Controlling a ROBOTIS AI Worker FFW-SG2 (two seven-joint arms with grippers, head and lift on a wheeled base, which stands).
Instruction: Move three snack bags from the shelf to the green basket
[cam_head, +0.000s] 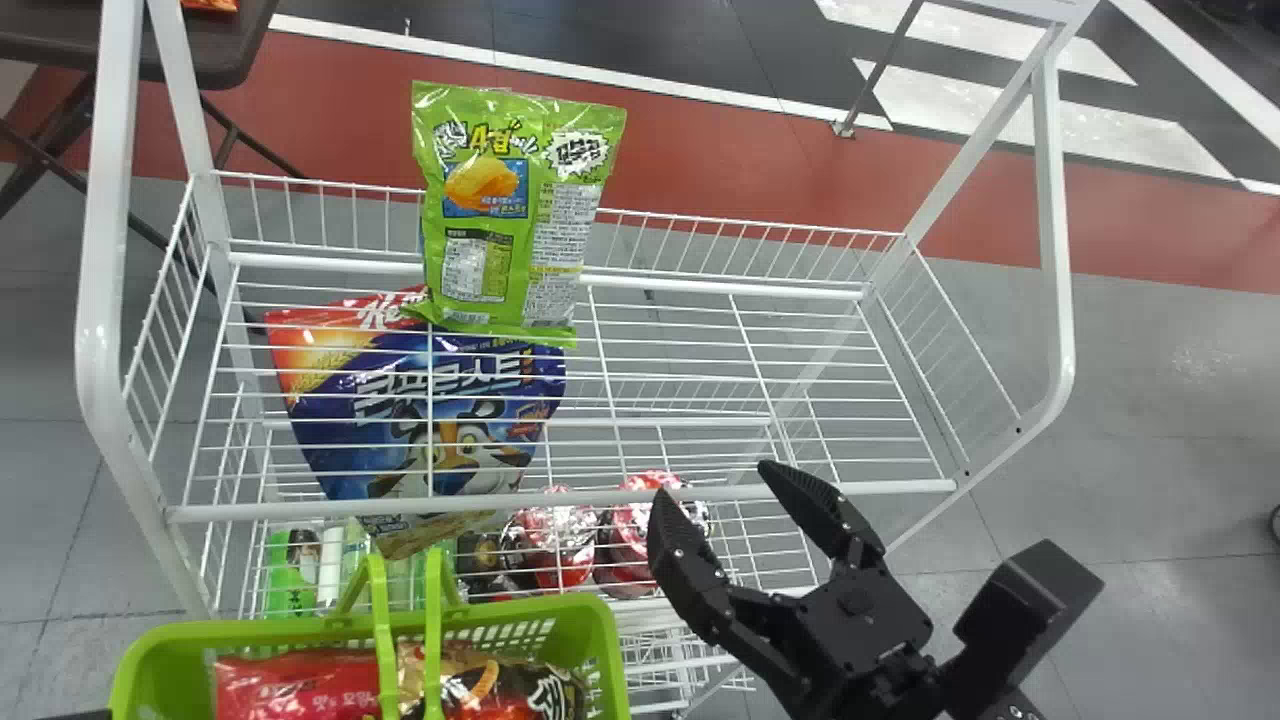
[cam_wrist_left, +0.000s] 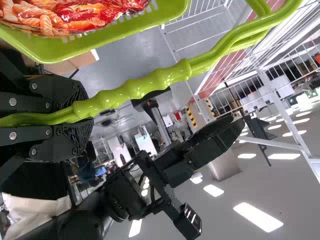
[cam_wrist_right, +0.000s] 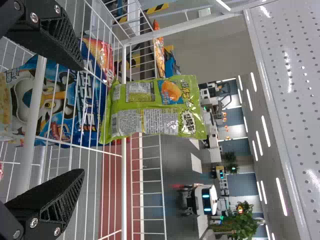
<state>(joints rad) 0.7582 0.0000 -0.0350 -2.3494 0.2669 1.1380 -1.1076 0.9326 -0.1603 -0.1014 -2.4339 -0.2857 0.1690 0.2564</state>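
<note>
At 7 o'clock in the head view, the bright green plastic basket (cam_head: 250, 630) holds glossy snack packets (cam_head: 300, 685); the left tool (cam_wrist_left: 75, 116) pinches its ribbed green handle (cam_wrist_left: 165, 75). At 5 o'clock, the right tool (cam_head: 715, 485) is spread wide. Beyond, past a blue-and-red glossy bag (cam_head: 345, 445) below the white wire shelf (cam_head: 700, 494) toward 8 o'clock, the rectangular green foil snack bag (cam_head: 510, 270) stands on that shelf at 11 o'clock

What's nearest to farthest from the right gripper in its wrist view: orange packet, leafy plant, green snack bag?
From the right gripper:
1. Green snack bag, on the shelf.
2. Orange packet, on the table behind the shelf.
3. Leafy plant, far back in the room.
</note>
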